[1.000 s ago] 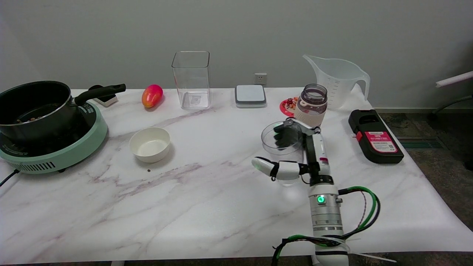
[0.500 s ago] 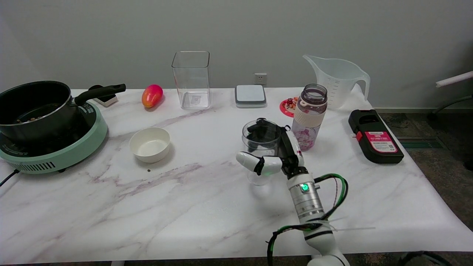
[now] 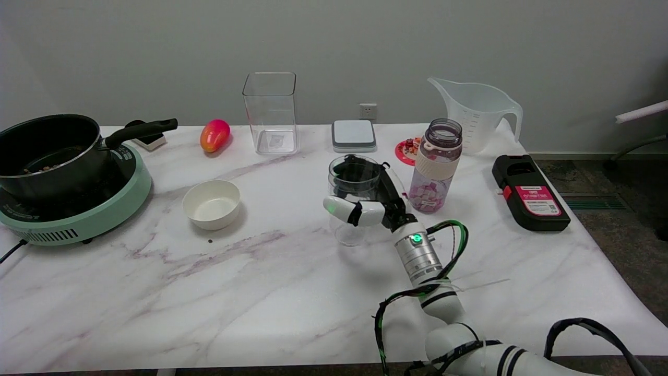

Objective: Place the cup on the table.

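Observation:
A clear glass cup (image 3: 353, 198) stands upright near the middle of the white marble table (image 3: 261, 292), its base low over or on the surface; I cannot tell whether it touches. My right hand (image 3: 373, 201) grips it, the thumb across its near side and the dark fingers wrapped round its far side and rim. The right arm reaches in from the lower right.
A bottle with pink pieces (image 3: 436, 165) stands just right of the cup. A white bowl (image 3: 211, 204) lies to the left, a pot on a green cooker (image 3: 62, 177) at far left. At the back are a clear square container (image 3: 271, 113), a mango (image 3: 214, 135), a measuring jug (image 3: 477, 115) and a black device (image 3: 529, 192).
My right hand has carried the cup leftward and farther across the table, away from in front of the bottle. The arm now enters lower and more bent.

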You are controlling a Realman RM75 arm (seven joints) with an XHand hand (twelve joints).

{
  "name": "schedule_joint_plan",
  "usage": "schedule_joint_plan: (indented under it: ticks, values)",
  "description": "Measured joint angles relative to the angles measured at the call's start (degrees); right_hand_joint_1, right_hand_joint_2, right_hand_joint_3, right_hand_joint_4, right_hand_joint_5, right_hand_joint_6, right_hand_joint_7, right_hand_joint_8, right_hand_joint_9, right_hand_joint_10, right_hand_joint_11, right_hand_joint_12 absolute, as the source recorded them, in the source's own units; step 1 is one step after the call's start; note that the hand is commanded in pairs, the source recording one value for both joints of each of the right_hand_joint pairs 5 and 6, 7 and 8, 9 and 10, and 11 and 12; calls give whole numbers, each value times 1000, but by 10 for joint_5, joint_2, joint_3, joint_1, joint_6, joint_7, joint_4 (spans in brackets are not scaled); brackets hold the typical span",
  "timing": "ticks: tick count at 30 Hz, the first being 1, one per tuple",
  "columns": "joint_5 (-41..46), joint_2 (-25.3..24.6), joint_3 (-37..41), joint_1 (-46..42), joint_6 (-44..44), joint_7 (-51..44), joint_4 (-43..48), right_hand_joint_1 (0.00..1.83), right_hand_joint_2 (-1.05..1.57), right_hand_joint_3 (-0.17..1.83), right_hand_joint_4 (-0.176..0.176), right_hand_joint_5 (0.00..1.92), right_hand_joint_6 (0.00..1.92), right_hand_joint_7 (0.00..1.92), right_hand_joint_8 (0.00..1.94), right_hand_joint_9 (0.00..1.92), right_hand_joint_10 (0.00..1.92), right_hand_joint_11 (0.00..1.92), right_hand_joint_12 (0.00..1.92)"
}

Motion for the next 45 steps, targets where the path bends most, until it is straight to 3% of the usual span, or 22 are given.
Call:
schedule_joint_plan:
  ticks: [7,12,27,45]
  values:
    - [-12,-9,1,21,-14,-4,-30,1380,930,689,0,1336,1336,1457,1457,1402,1402,1215,1215]
    - [-19,-16,1,30,-6,-42,-47,1330,1117,531,0,1402,1402,1503,1503,1441,1441,1251,1251]
    - [-56,-37,1,51,112,-150,-114,1267,1257,428,0,1428,1428,1527,1527,1465,1465,1276,1276]
    - [-77,-72,-2,56,228,-110,-220,1211,1366,361,0,1464,1464,1551,1551,1489,1489,1299,1299]
